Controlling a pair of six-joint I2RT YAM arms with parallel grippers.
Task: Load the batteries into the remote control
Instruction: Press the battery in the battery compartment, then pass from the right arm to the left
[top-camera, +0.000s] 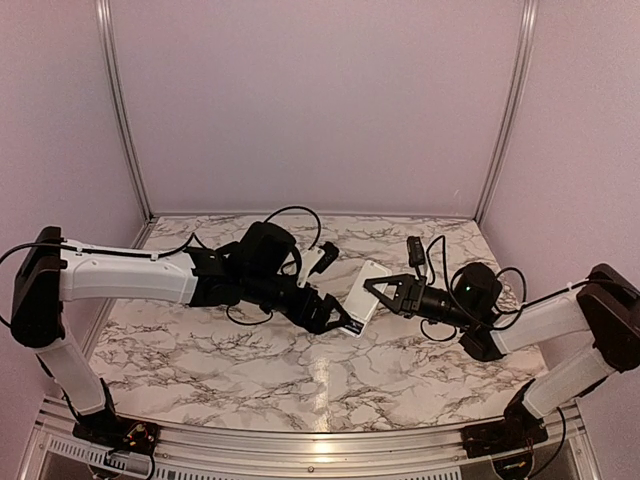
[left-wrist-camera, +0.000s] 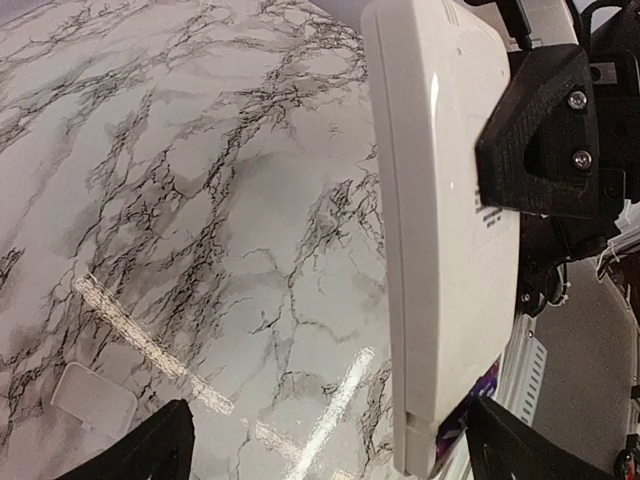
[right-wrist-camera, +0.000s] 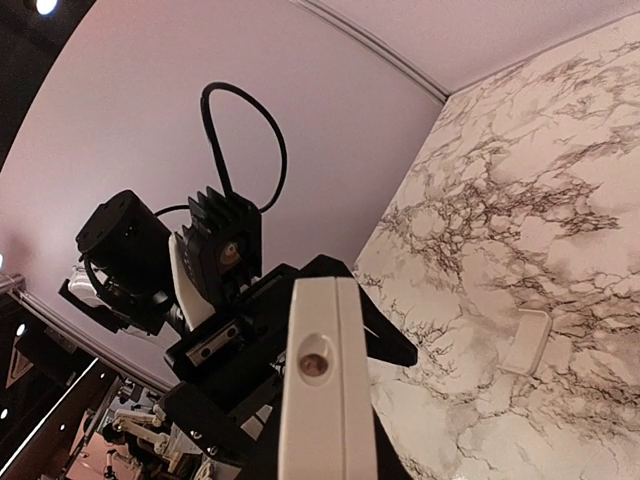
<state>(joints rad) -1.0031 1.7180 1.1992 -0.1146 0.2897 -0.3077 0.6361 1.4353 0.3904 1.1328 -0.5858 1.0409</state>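
Remote control (right-wrist-camera: 318, 400) is held up at a tilt — cover plate (right-wrist-camera: 527, 341) lies on table (right-wrist-camera: 520, 180).

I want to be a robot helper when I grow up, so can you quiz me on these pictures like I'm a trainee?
1. Which gripper holds the remote control? A) the robot's left one B) its right one C) neither
2. True or false: the left gripper is open, its fingers wide apart.
3. Fill in the blank: the small white cover plate lies on the marble ____.

Key
1. B: the right gripper is clamped on the remote control, holding it up off the surface.
2. True.
3. table
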